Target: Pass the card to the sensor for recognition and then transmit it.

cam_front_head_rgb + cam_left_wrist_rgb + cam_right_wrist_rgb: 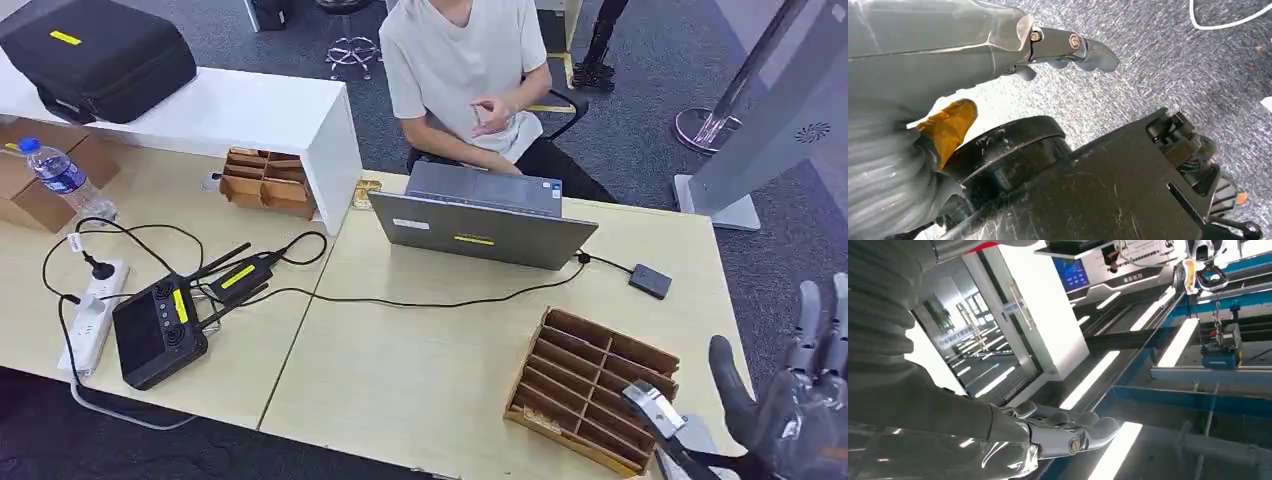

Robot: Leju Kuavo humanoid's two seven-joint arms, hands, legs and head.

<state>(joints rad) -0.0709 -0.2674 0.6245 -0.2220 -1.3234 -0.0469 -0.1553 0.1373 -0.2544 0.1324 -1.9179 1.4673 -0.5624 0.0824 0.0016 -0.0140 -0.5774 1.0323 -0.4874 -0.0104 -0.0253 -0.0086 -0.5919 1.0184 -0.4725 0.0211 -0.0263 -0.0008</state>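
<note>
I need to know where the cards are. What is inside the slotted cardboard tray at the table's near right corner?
The cardboard tray shows rows of dark slots; most look empty. A pale strip sits in its nearest slot, possibly a card. The right hand covers a little of it.

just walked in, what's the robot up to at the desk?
Not much contact yet. The right hand is raised at the table's near right corner, fingers apart, beside the slotted cardboard card rack; a grey card-like piece sits by its thumb, but I can't tell if it is held. The left hand hangs over the carpet, holding nothing. A person sits behind the laptop, and the small black sensor lies cabled to the laptop's right.
</note>
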